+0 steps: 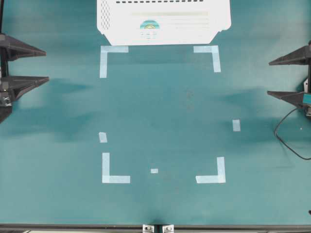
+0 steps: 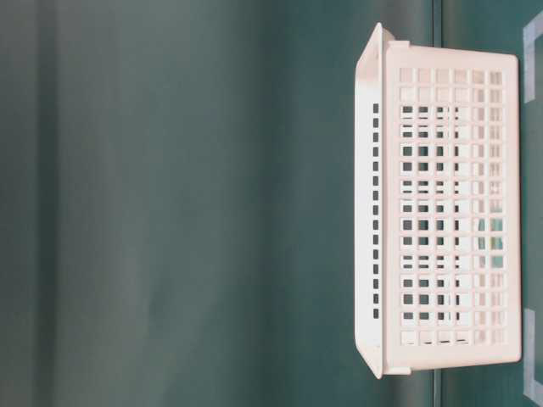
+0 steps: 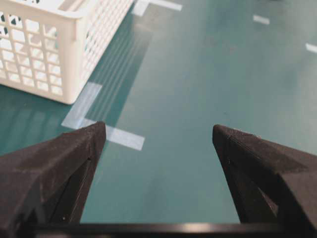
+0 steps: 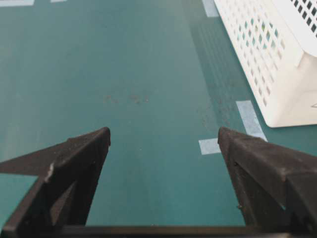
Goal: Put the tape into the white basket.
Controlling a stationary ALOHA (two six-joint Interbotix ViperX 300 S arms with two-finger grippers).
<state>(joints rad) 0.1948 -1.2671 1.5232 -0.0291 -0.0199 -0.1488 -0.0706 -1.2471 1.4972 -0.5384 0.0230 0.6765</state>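
Observation:
The white basket [image 1: 112, 22] stands at the back middle of the green table, and also shows in the table-level view [image 2: 373, 203]. The tape [image 1: 149, 24], a small teal roll, lies inside it on the ridged bottom; bits of teal show through the slotted wall [image 2: 490, 246]. My left gripper [image 1: 47, 65] hangs open at the left edge, far from the basket [image 3: 74, 17], with nothing between its fingers [image 3: 158, 129]. My right gripper [image 1: 268, 78] stands open at the right edge, also holding nothing [image 4: 164, 131], with the basket's wall [image 4: 277, 74] ahead to its right.
Pale L-shaped corner marks [image 1: 112, 171] and short strips [image 1: 236, 125] are stuck flat on the green surface in front of the basket. A black cable [image 1: 286, 141] loops on the table near the right arm.

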